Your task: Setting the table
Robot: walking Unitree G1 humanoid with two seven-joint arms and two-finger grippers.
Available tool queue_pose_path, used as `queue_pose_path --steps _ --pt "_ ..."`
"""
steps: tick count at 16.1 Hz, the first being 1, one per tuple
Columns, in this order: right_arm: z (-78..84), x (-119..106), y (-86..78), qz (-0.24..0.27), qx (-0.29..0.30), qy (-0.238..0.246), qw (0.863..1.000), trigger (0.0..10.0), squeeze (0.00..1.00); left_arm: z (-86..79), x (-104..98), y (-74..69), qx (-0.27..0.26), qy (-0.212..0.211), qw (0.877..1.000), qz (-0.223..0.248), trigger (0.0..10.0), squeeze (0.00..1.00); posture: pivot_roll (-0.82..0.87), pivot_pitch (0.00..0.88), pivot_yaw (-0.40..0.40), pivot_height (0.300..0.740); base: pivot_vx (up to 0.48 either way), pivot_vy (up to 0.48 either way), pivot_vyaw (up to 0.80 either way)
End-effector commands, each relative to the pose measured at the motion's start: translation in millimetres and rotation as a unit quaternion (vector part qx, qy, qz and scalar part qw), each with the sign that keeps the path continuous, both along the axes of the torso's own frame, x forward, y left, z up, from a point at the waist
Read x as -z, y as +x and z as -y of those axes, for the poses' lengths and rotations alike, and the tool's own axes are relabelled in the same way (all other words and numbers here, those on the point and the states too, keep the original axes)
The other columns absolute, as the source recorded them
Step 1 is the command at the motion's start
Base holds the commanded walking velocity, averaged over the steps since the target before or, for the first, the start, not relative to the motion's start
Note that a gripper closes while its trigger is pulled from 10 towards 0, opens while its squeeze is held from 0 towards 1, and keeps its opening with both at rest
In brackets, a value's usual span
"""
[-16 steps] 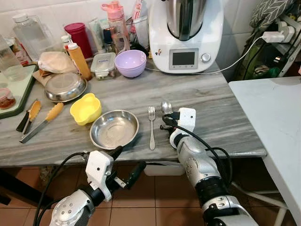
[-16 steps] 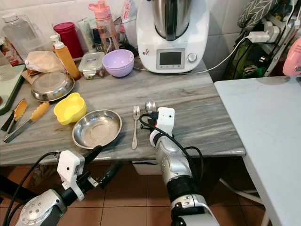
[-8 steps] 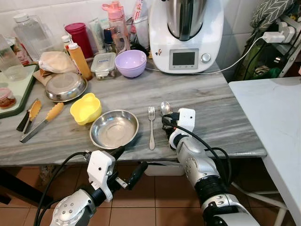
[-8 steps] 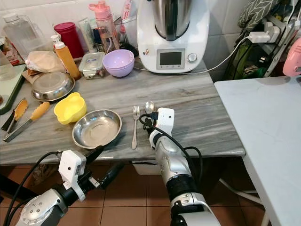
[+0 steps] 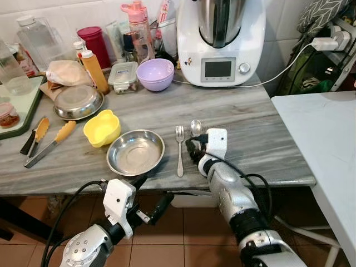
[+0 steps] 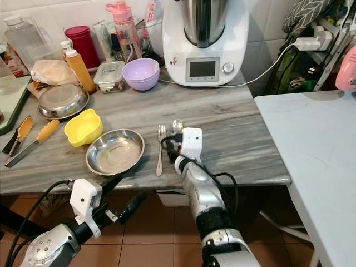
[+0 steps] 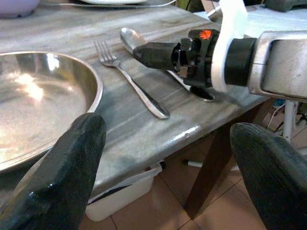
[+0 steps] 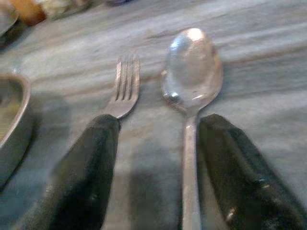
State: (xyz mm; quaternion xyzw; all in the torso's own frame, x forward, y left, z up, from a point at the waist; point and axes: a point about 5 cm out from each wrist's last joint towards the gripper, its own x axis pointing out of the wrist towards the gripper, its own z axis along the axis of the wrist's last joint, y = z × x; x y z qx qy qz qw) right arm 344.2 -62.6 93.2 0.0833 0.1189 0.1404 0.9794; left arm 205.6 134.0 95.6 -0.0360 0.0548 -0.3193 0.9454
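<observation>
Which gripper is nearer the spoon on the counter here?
The right. The right gripper is open with its fingers either side of the spoon handle on the counter. The left gripper hangs open at the counter edge, in front of the steel plate.

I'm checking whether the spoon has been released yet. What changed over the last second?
The right gripper has shifted slightly left, toward the fork, its fingers open either side of the spoon, whose handle lies on the table between them. The spoon, fork, steel plate and left gripper stayed put.
</observation>
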Motion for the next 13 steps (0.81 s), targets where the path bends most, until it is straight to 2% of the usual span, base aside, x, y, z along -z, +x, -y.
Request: queue_pose_path --steps 1,4,9,11,13 --pt "-5.3 -9.6 0.0 0.037 -0.022 -0.015 0.999 10.0 1.00 -2.2 -0.3 1.8 -0.002 0.008 1.000 0.006 10.0 0.00 -0.20 0.050 0.108 0.740 0.000 0.000 0.00" --pt "-3.0 -17.0 -2.1 0.077 -0.036 -0.044 0.995 10.0 1.00 -1.0 -0.7 2.7 -0.002 0.007 1.000 0.009 10.0 0.00 -0.20 0.048 0.107 0.740 0.000 0.000 0.00" --pt "9.9 -67.1 -6.6 0.233 -0.023 -0.101 0.967 10.0 1.00 0.2 -3.2 4.8 -0.006 0.005 1.000 0.016 10.0 0.00 -0.21 0.036 0.098 0.740 0.000 0.000 0.00" --pt "24.2 -78.2 -9.7 0.267 0.010 -0.123 0.956 10.0 1.00 0.5 -3.8 5.4 -0.007 0.004 1.000 0.019 10.0 0.00 -0.22 0.030 0.096 0.740 0.000 0.000 0.00" --pt "45.2 -69.0 -13.7 0.261 0.044 -0.159 0.951 10.0 1.00 1.2 -4.6 6.3 -0.008 0.002 1.000 0.020 10.0 0.00 -0.22 0.026 0.094 0.740 0.000 0.000 0.00"
